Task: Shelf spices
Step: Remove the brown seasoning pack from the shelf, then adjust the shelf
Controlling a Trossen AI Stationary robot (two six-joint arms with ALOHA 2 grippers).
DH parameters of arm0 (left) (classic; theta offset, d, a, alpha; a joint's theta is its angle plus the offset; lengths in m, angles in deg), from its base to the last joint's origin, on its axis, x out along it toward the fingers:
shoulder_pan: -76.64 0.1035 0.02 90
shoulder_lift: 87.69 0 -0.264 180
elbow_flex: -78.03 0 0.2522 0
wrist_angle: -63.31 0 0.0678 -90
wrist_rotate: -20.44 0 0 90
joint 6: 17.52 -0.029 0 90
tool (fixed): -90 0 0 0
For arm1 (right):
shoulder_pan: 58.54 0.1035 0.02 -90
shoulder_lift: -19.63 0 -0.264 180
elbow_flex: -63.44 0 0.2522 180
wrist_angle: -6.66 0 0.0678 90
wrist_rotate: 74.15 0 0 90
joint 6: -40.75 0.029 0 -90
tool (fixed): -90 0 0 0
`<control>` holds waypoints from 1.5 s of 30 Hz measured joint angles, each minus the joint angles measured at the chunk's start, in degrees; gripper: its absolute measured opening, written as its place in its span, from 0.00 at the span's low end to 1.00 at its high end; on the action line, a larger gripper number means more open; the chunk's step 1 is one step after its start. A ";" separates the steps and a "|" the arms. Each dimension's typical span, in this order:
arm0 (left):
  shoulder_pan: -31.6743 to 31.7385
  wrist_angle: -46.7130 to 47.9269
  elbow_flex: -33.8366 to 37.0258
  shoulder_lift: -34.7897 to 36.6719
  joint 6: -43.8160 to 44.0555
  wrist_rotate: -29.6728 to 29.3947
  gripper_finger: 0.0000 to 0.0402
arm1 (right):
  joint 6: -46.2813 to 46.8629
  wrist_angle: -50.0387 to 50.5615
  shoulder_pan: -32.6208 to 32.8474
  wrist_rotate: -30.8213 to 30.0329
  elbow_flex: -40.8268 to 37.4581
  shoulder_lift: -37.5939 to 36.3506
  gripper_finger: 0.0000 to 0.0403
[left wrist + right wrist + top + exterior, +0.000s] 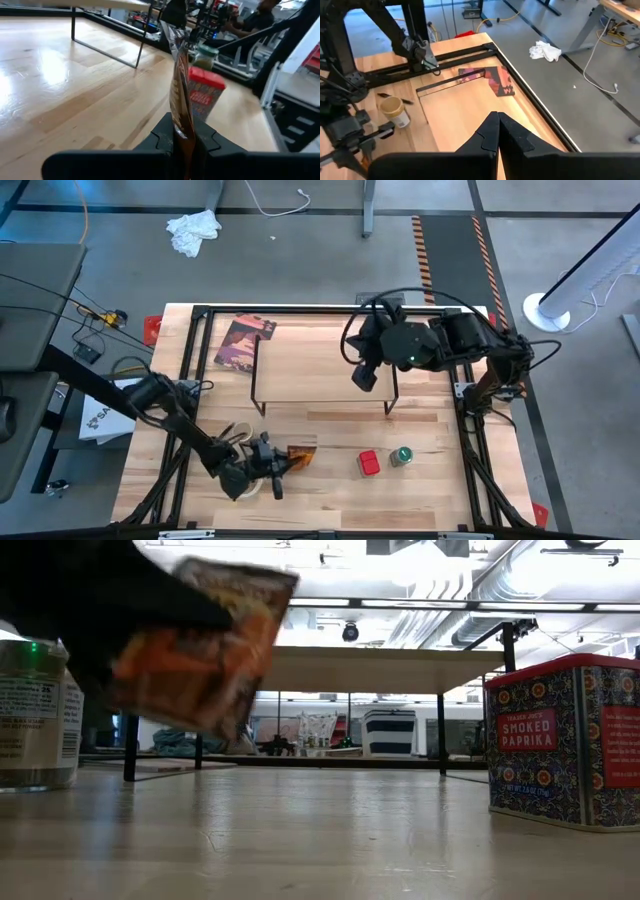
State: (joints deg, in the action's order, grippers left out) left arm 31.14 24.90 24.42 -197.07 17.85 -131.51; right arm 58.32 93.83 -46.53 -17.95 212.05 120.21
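Observation:
My left gripper (272,466) is near the table's near edge, shut on the flat orange-brown packet (301,455), which the low view shows in the air (200,640). The red square tin (369,463) and the green-lidded jar (401,456) stand on their bases to the packet's right. The tan-lidded jar (394,110) stands close under my left arm. The shelf (320,365) stands on its wire legs mid-table. My right gripper (365,376) hovers shut over the shelf's right end. My left gripper pinches the packet between its two fingers at the packet's left end (181,132). The fingers come in about level from the table's left. The packet stands edge-on between them, reaching out toward the red tin (205,95), tilted and lifted clear of the table.
A larger dark maroon packet (243,342) lies flat at the shelf's far left corner. A black frame (300,310) runs round the table. Bare wood lies between the shelf's near edge and the tin. People and equipment show beyond the table in the left wrist view.

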 joint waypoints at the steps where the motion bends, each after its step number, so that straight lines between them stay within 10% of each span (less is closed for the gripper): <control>1: 0.23 -1.16 -0.27 -1.24 -0.54 0.09 0.03 | -0.05 0.15 0.18 -0.01 0.00 0.01 0.00; 16: 0.85 -1.85 -6.83 -5.25 -17.79 3.62 0.33 | 0.40 1.07 2.74 -0.02 0.00 0.37 0.00; 31: 1.20 -1.11 -7.14 -5.01 -16.73 4.32 0.53 | 0.38 1.46 2.74 -0.02 0.00 0.39 0.00; 45: 5.27 9.80 -9.96 24.96 -36.11 0.57 0.53 | 4.37 1.45 1.60 0.10 0.02 0.35 0.00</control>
State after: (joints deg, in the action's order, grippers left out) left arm 36.41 34.71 14.46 -172.11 -18.26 -130.93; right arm 62.70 95.28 -44.93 -17.86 212.07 120.56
